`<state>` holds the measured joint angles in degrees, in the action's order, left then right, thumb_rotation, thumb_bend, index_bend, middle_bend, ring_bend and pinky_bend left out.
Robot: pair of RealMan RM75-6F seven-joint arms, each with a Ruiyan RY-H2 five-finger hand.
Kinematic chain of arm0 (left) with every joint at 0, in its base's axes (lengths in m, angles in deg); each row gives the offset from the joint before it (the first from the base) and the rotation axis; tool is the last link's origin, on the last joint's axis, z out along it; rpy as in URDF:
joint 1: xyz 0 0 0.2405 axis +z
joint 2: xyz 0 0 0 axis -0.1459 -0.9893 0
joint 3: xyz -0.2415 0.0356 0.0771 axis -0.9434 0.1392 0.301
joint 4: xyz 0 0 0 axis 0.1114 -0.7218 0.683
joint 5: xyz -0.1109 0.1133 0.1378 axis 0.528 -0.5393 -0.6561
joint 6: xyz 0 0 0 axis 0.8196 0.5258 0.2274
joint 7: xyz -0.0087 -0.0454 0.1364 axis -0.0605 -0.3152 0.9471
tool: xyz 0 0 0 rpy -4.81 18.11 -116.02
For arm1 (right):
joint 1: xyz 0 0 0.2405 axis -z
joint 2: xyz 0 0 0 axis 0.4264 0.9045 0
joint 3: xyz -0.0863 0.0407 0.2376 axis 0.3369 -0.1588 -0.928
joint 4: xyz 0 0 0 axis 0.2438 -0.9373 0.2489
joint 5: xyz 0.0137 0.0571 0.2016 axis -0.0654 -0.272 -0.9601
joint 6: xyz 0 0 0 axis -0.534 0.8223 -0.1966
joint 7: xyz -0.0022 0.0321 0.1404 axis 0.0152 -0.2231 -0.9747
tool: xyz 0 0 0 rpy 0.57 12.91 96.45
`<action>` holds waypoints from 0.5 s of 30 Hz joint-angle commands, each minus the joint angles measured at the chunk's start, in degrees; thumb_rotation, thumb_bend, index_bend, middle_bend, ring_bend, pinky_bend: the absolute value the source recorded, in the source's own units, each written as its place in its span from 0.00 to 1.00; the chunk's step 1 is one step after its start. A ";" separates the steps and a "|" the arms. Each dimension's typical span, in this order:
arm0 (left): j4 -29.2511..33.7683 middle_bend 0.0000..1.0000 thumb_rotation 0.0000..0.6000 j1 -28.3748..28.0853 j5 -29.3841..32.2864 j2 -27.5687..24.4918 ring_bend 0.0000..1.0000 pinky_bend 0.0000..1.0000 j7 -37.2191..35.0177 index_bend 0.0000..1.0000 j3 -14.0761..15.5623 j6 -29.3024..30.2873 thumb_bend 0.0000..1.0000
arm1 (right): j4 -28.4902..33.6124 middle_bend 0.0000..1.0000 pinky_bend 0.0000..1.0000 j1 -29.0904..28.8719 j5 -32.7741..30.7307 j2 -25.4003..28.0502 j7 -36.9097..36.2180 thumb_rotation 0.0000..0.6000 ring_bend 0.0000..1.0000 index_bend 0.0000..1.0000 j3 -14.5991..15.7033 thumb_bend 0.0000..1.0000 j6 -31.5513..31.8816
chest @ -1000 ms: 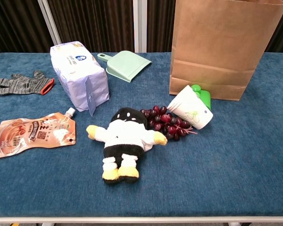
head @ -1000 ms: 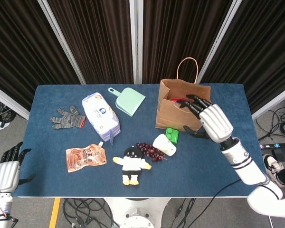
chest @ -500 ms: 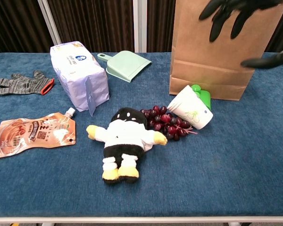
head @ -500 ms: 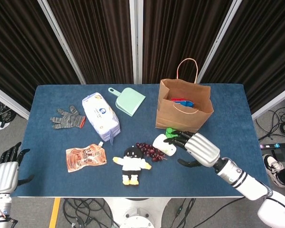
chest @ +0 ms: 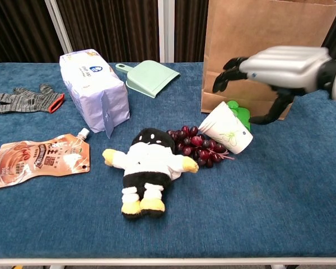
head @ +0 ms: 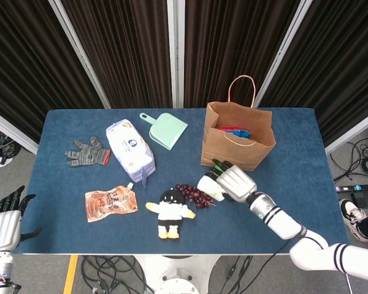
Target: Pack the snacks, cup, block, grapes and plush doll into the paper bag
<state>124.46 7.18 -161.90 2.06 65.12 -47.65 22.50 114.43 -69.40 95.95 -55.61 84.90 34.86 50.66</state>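
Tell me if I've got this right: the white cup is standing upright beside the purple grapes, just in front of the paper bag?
Not quite. The white cup is lying on its side, not standing upright; the chest view shows this. It is beside the purple grapes, just in front of the paper bag.

The bag (head: 236,138) is matt brown paper, and the table (chest: 280,202) has a blue cloth cover with a short rough nap. The doll (chest: 148,168) looks like soft plush, the pouch (chest: 36,159) is glossy foil, the dustpan (chest: 151,77) is smooth plastic. The right hand (chest: 280,67) has a silvery plastic-looking back and black fingers (chest: 227,75).
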 commanded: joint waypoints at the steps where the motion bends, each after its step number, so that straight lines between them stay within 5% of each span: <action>1: -0.10 0.16 1.00 -0.23 -0.08 0.01 0.11 0.13 -0.18 0.27 -0.17 -0.19 0.12 | -3.60 0.20 0.19 -1.94 -3.04 -3.90 2.62 1.00 0.01 0.20 -0.67 0.19 -1.59; 7: -0.51 0.16 1.00 -0.23 0.25 0.10 0.11 0.13 -0.48 0.27 -0.22 -0.52 0.12 | -5.83 0.23 0.19 -2.84 -3.46 -5.81 2.02 1.00 0.01 0.22 -0.40 0.20 -1.51; 15: -0.73 0.16 1.00 -0.44 0.07 0.33 0.11 0.13 -0.50 0.27 -0.26 -0.72 0.12 | -5.58 0.41 0.19 -3.15 -3.05 -5.30 0.48 1.00 0.05 0.43 0.61 0.24 -1.52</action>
<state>123.73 6.75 -161.83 2.38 64.61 -47.91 21.78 108.88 -72.52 92.86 -60.93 85.42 35.40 49.12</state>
